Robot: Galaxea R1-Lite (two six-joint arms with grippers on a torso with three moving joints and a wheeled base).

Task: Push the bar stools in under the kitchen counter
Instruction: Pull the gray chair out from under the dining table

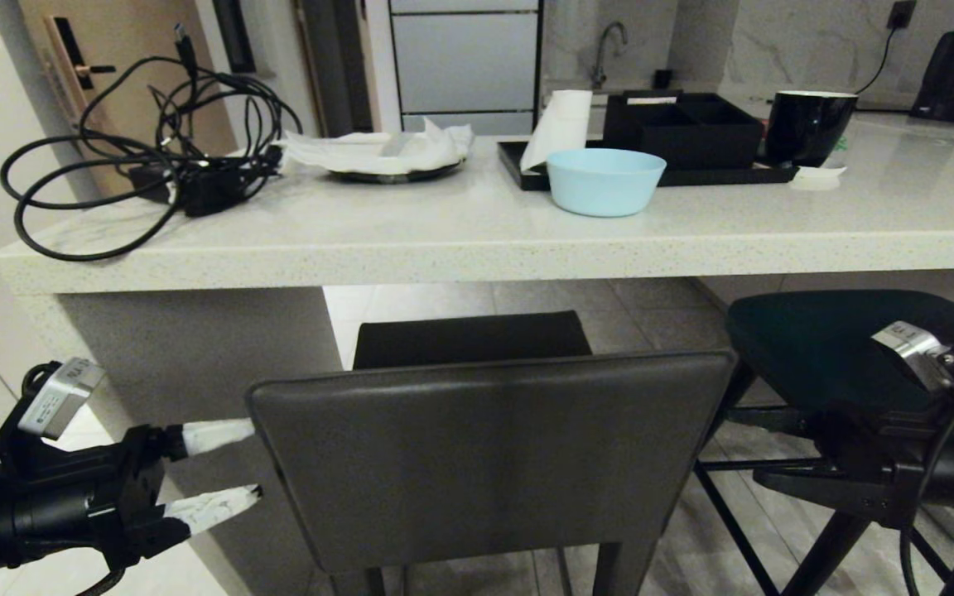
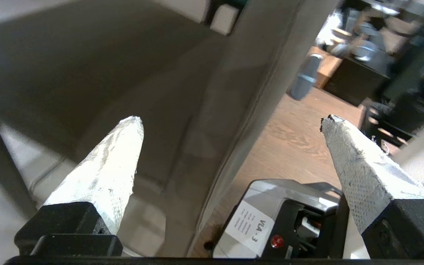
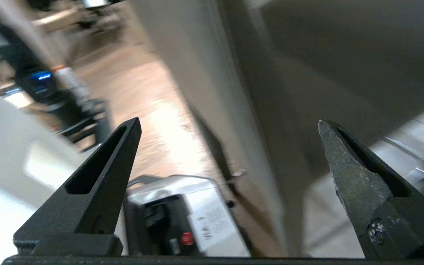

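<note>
Hands (image 1: 238, 462) spread beside stool back (image 1: 485, 463)

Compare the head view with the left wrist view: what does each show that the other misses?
Only the head view shows the thick white speckled kitchen counter with its pale blue bowl and tangled black cables, the teal stool and the right gripper's arm. Only the left wrist view shows wooden flooring behind the backrest. Both show the left gripper open, its white fingers just short of the edge of the dark grey leather stool's flat backrest.
</note>
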